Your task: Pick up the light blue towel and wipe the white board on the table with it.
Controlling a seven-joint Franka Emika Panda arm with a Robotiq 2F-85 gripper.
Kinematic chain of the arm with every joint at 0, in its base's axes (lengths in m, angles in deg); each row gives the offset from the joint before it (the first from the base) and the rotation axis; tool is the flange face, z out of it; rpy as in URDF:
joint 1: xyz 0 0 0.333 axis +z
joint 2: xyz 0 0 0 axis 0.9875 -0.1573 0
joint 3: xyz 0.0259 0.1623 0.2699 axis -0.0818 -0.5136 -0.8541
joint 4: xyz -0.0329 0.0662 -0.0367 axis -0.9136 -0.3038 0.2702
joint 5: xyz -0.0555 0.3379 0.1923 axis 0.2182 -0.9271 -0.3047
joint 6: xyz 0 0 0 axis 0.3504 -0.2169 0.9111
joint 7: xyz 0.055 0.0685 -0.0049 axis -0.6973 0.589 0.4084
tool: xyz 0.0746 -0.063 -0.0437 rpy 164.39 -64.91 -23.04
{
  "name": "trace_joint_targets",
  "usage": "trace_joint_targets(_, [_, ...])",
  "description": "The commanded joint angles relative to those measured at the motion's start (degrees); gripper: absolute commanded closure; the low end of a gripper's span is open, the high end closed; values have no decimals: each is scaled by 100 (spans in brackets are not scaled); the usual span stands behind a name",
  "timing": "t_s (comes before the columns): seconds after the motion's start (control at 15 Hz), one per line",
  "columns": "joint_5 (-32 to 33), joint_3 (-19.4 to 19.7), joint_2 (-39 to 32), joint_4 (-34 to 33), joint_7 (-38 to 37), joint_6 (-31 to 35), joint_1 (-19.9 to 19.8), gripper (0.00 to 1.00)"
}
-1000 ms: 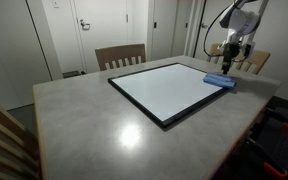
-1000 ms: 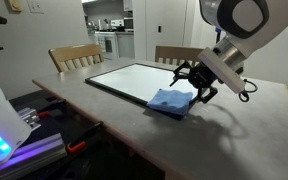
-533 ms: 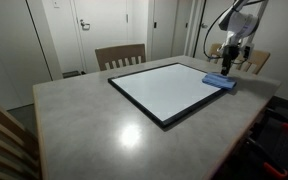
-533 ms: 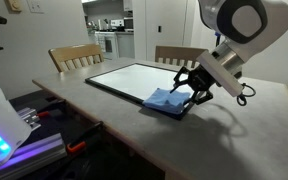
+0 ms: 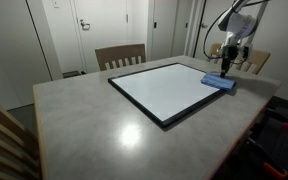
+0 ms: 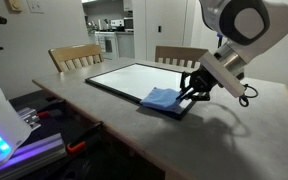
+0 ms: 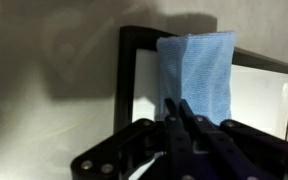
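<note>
The light blue towel (image 5: 218, 81) (image 6: 161, 98) lies on a corner of the white board (image 5: 169, 90) (image 6: 132, 78), a glossy white panel in a thin black frame on the grey table (image 5: 84, 120) (image 6: 234, 130). My gripper (image 5: 227, 68) (image 6: 190, 92) is down at the towel's edge. In the wrist view the gripper (image 7: 181, 108) has its two dark fingers pressed together on the near edge of the towel (image 7: 197, 65), which stretches away over the board's corner (image 7: 259, 100). The cloth is bunched up at the fingers.
Slatted wooden chairs stand at the far side of the table (image 5: 120, 55) (image 6: 74, 55) (image 6: 179, 53), and another is at the near corner (image 5: 4, 135). The table edge runs close beyond the board's corner (image 6: 199, 125). A doorway and walls lie behind.
The fingers stood apart over the towel a second ago and have come together on its edge. The gripper sank slightly. The towel has slid a little away from the gripper.
</note>
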Motion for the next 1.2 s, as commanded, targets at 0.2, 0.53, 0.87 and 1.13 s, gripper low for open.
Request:
trace_joint_targets(0.2, [-282,-174,-59,-314,-280,-187,-285,99])
trace_joint_targets(0.53, [-397,-196,240,-317,-539,-351,-324,99])
trace_joint_targets(0.87, [-50,-70,592,-436,-950,-486,-173,99])
trace_joint_targets(1.13, [326,-16,837,-490,-1156,-368,-79,99])
